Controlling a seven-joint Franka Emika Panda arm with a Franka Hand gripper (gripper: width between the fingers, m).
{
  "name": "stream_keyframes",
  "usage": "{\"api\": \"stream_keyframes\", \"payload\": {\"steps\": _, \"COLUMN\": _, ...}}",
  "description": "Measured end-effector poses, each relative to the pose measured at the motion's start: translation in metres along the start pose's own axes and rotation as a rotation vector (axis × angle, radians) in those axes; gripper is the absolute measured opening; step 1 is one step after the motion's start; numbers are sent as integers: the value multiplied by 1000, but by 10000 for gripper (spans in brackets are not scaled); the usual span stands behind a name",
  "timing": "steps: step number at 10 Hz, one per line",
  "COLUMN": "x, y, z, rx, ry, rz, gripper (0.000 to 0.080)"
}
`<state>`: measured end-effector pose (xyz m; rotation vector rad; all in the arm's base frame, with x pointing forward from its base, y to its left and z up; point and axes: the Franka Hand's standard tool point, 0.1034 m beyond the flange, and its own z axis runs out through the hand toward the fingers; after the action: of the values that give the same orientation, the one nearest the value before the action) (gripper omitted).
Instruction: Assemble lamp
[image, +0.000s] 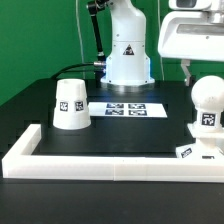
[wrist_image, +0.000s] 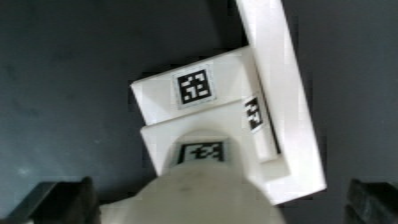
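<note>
White plastic is only a small share of what the exterior view shows: the tapered cone shade (image: 72, 103) stands wide end down on the black table (image: 120, 135) toward the exterior view's left, well apart from the other lamp parts. The marker board (image: 127, 108) lies flat in front of the robot's pedestal (image: 127, 50). At the exterior view's right the rounded bulb (image: 206, 103) stands upright on the flat square base (image: 197, 152), which sits against the white bar (image: 100, 163) edging the table. The gripper (image: 192, 66) hangs just above the bulb. In the wrist view the bulb (wrist_image: 199, 185) and the base (wrist_image: 187, 90) fill the middle (both tagged), while the dark fingertips (wrist_image: 54, 200) stand spread wide at either side, touching neither.
</note>
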<state>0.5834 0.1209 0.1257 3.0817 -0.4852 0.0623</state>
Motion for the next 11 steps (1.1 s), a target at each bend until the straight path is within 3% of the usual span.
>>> {"api": "stream_keyframes", "payload": {"steps": 1, "x": -8, "y": -2, "z": 0, "rx": 3, "ry": 3, "rz": -96, "gripper": 698}}
{"api": "stream_keyframes", "payload": {"steps": 2, "x": -15, "y": 6, "z": -4, "rx": 5, "ry": 2, "rz": -190, "gripper": 698}}
{"api": "stream_keyframes", "payload": {"steps": 4, "x": -22, "y": 43, "z": -20, "rx": 17, "ry": -6, "rz": -240, "gripper": 698}}
{"api": "stream_keyframes", "payload": {"steps": 8, "x": -23, "y": 44, "z": -18, "rx": 14, "ry": -8, "rz": -238, "gripper": 698}}
{"api": "stream_keyframes", "payload": {"steps": 9, "x": -26, "y": 55, "z": -16, "rx": 18, "ry": -8, "rz": -303, "gripper": 698}}
{"api": "stream_keyframes", "payload": {"steps": 11, "x": -42, "y": 115, "z": -13, "rx": 17, "ry": -38, "rz": -368, "gripper": 698}}
